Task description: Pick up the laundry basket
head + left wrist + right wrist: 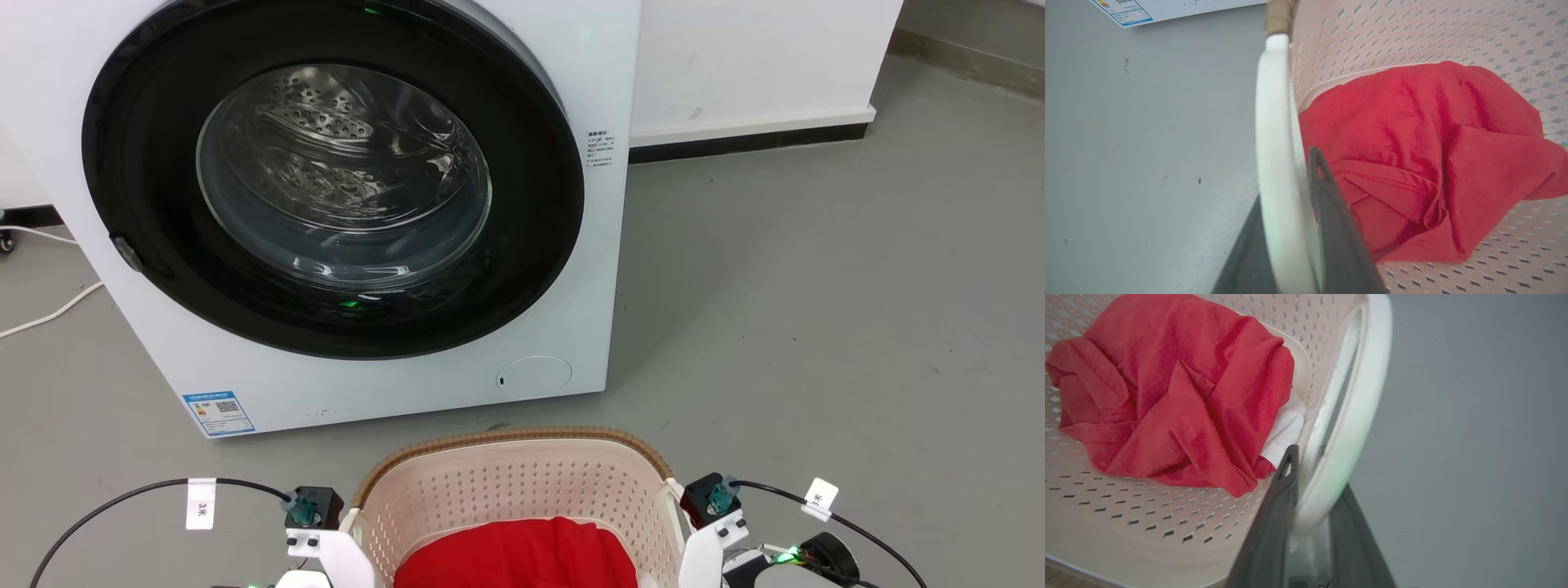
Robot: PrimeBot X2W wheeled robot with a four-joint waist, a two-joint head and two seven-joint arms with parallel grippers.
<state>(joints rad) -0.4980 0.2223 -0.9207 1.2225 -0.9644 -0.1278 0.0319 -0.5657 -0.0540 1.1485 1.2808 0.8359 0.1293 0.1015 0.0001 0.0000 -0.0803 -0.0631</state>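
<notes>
Left jaws are clamped on the left handle (1274, 143), one finger inside the wall and one outside. Right jaws grip the right handle (1355, 416) the same way. Grasp looks done on both sides.

Basket (522, 482) sits low between my arms, just in front of the washer (343, 188). It holds a red cloth (514, 555) with a white cloth (1286, 428) under it. I can't tell if the base is off the floor; I judge the lift is what's left.

Floor (816, 286) is smooth grey with a few scuffs. White wall (751, 57) with dark skirting is behind the washer. White cable (49, 314) lies far left.
</notes>
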